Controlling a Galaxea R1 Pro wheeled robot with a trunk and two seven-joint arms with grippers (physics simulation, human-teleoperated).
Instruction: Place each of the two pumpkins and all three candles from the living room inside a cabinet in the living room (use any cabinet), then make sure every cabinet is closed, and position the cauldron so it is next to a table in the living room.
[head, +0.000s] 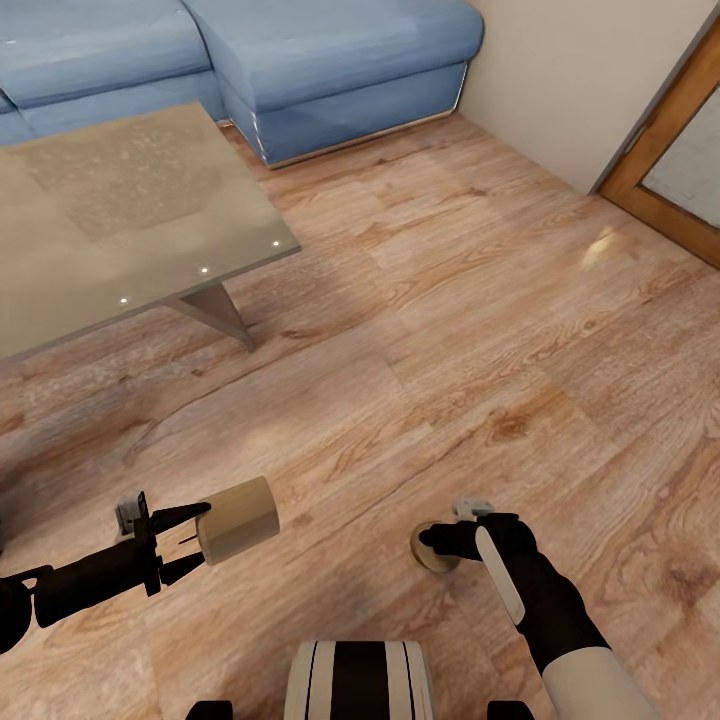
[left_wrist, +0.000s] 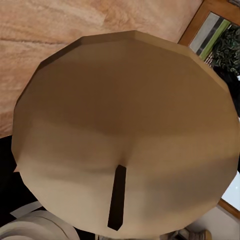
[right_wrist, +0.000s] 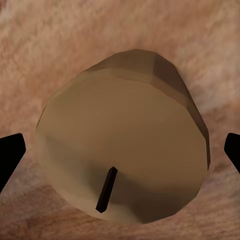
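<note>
My left gripper (head: 198, 541) is shut on a beige candle (head: 238, 518), held on its side above the wood floor at the lower left. That candle's flat top and dark wick (left_wrist: 117, 197) fill the left wrist view. My right gripper (head: 442, 545) points down over a second candle (head: 428, 552), which the hand mostly hides. In the right wrist view this candle (right_wrist: 125, 145) stands on the floor between the black fingertips (right_wrist: 10, 155), with a gap on each side, so the gripper is open. The grey-topped table (head: 130, 220) stands at the upper left.
A blue sofa (head: 300, 60) runs along the back behind the table. A wood-framed glass door (head: 680, 170) is at the right, set in a beige wall. Open plank floor (head: 450, 330) lies between the table, the door and me.
</note>
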